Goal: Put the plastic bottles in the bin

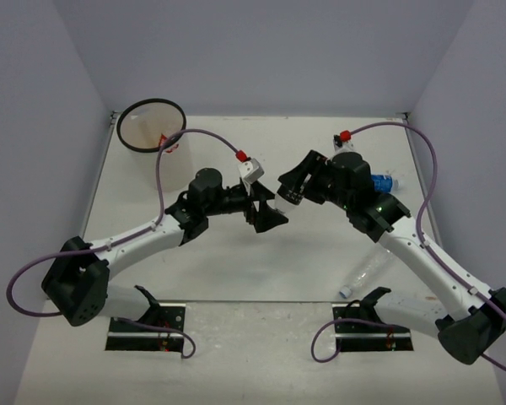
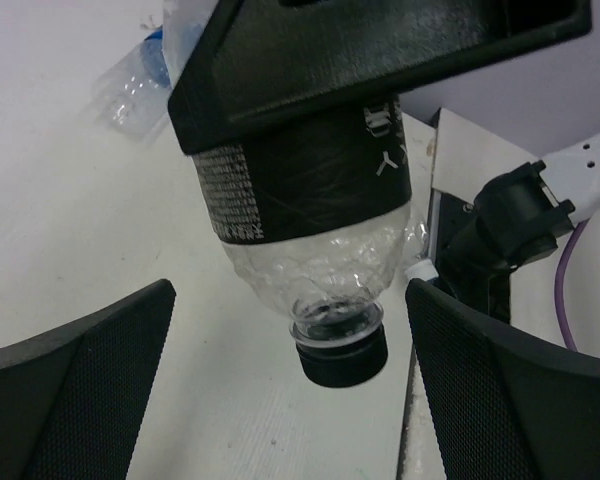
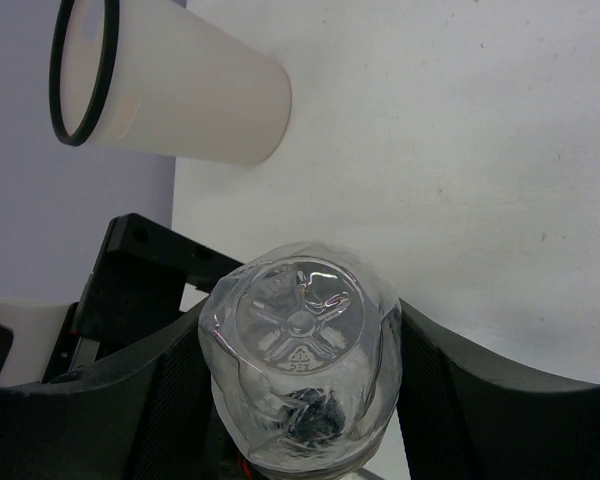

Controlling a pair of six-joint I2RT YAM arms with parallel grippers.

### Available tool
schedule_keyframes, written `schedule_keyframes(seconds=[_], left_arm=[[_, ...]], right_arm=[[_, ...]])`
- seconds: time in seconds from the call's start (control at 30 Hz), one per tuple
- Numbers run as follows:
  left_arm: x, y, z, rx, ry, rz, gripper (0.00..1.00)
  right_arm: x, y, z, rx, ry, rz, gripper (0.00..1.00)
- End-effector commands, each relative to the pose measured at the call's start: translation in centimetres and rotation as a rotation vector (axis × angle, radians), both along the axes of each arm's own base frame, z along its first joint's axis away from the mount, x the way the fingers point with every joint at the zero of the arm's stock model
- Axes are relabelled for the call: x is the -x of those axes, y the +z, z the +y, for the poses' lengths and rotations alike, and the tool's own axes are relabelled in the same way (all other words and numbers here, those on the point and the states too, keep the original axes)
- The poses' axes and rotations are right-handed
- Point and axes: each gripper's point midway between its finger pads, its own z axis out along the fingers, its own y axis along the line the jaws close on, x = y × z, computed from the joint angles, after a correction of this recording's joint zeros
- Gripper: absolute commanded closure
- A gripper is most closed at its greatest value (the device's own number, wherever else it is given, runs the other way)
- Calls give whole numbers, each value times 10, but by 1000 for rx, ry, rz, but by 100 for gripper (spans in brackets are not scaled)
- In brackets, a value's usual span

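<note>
Top: right tool [image 1: 297, 181] clenched on black bottle [image 1: 285, 194] at centre, left tool [image 1: 268, 213] spread open just beside; bin [image 1: 150, 126] on table [image 1: 236, 278], upper left.
Left wrist: black bottle's cap low at centre, between open fingers [image 2: 80, 385], apart from both.
Right wrist: black bottle's base at bottom centre, gripped.

Right hand [image 1: 291, 190] faces left hand [image 1: 266, 211] closely; table [image 1: 126, 194] toward bin [image 1: 119, 126] open.
</note>
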Motion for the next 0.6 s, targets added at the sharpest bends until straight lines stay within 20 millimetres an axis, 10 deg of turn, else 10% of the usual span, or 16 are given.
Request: schedule_keyframes(seconds=[0.0,0.13,0.27,0.33,0.47,0.57], left_arm=[[-17,32,-12,65,36,-86,0],[-15,31,-18,69,-1,-78,19],[-13,29,-18,72,4,-60,81],[-13,31,-17,86,17,-57,91],[-19,40,-8,104,93,-58,100],[-20,45,-1,114,136,-70,100]], right_arm=[[1,26,13,-56,66,-54,76],[1,24,16,-59,73,-45,76],[-3,30,11,-51,47,-68,75],[-5,29,10,-47,39,-68,71],[-10,25,4,-13,7,-80,9],[-15,24,-5,33,-36,-98,1]])
